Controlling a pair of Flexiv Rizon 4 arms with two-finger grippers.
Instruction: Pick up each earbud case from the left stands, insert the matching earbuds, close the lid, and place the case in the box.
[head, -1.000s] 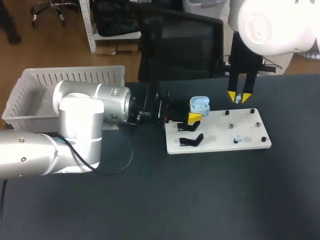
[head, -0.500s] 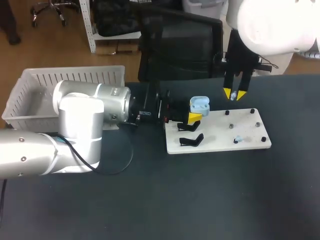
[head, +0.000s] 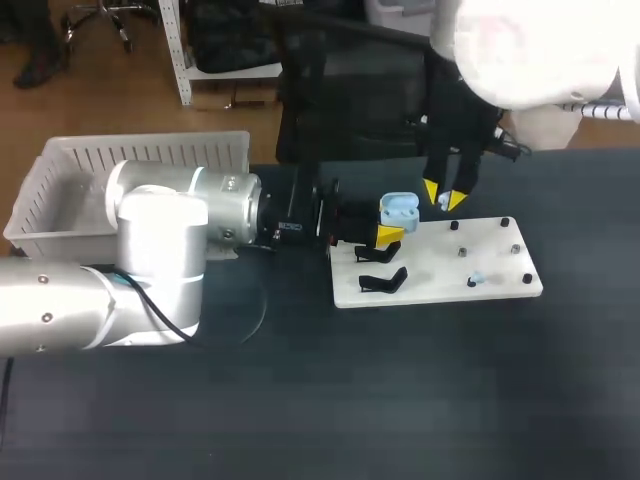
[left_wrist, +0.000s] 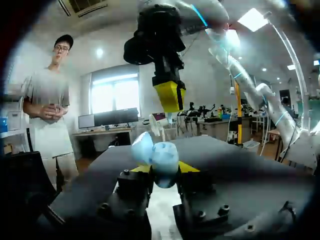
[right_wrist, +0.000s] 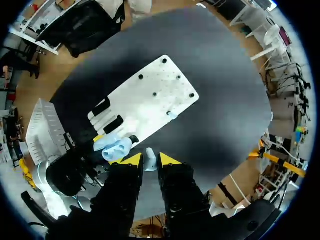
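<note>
Two arms share one dark counter (head: 420, 400); the task stands at its insertion step. My left fingers (head: 391, 234), entering from nine o'clock, are clamped from both sides on a pale blue earbud case (head: 399, 210) whose lid stands open. The case is held off its stand, over the ten-o'clock corner of a white pegged board (head: 440, 288).

My right fingers (head: 450, 199) are drawn narrow, pinching a small pale earbud (right_wrist: 150, 164) between their yellow tips. They hang at about two o'clock of the case, just beside it and not touching. In the left wrist view they stand above and beyond the open case.

A second pale earbud (head: 476, 278) lies on the board at about four o'clock of the case, near the three-o'clock end. Two black stands (head: 382, 281) sit at six o'clock of the case, and neither carries a case. A white slatted plastic box (head: 60, 165) waits at nine o'clock, well apart from the board.

Progress, as I judge it: the case is lifted and open and the first earbud is in hand, but it is not yet seated. Whether the case holds anything I cannot tell. Remaining are seating this earbud, fetching the second, closing the lid and carrying the case to the box. My left arm hides part of the box, and no case shows in the rest.
</note>
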